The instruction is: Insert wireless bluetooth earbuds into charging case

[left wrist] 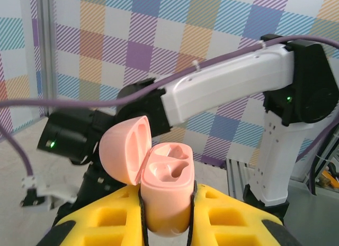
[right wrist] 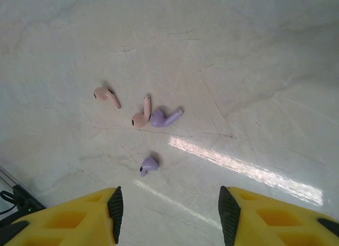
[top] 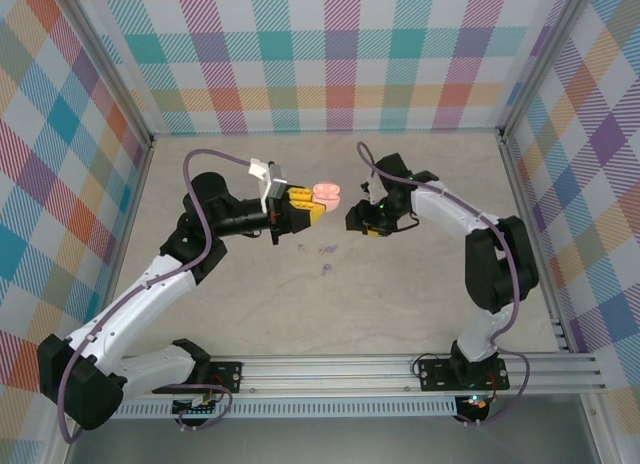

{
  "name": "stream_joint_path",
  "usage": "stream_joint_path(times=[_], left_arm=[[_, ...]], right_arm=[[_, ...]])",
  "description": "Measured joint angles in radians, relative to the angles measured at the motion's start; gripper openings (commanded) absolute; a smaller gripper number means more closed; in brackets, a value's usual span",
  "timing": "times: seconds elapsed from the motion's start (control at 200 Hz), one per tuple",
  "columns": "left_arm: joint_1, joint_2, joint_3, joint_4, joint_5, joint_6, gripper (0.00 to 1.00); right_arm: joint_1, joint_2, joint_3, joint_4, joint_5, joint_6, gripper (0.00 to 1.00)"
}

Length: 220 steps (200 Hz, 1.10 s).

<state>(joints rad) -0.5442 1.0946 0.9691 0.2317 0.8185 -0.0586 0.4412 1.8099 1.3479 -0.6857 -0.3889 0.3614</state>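
- The left hand (top: 306,206) is clamped on the pink charging case (left wrist: 165,201). Its yellow fingers (left wrist: 100,222) press the case's two sides.
- The case stands upright in that grip and is held up above the counter (top: 420,294). Its lid (left wrist: 126,150) is swung open to the left in the left wrist view, and the two moulded wells inside are bare.
- The right hand (right wrist: 167,214) hangs over the counter with its fingers (right wrist: 275,214) apart and nothing between them.
- In the top view the right hand sits just right of the case, facing the left hand.
- Four earbuds lie loose on the counter, nearer than the two hands and roughly between them.
- One pinkish earbud (right wrist: 106,96) lies alone on the left.
- A second pinkish earbud (right wrist: 142,116) lies touching a lilac earbud (right wrist: 164,117).
- Another lilac earbud (right wrist: 148,164) lies by itself, a little nearer than that pair.
- A purple cable (top: 215,156) loops off the left arm (top: 150,284).
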Motion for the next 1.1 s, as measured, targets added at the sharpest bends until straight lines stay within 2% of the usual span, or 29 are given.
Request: stream_joint_path(times=[0.1,0.31,0.765,1.1], left_arm=[[0.0,-0.014,0.0,-0.01,0.002,0.0,0.12],[0.0,-0.038,0.0,-0.029,0.003,0.0,0.12],[0.0,-0.063,0.0,-0.049,0.004,0.0,0.12],[0.004,-0.066,0.0,-0.05,0.003,-0.001,0.12]], right_arm=[[0.03,0.061,0.044,0.0,0.002,0.002,0.42],[0.093,0.178,0.163,-0.015,-0.015,-0.007,0.34],[0.211,0.396,0.414,-0.098,-0.037,-0.075,0.36],[0.279,0.466,0.53,-0.166,0.079,-0.138,0.39]])
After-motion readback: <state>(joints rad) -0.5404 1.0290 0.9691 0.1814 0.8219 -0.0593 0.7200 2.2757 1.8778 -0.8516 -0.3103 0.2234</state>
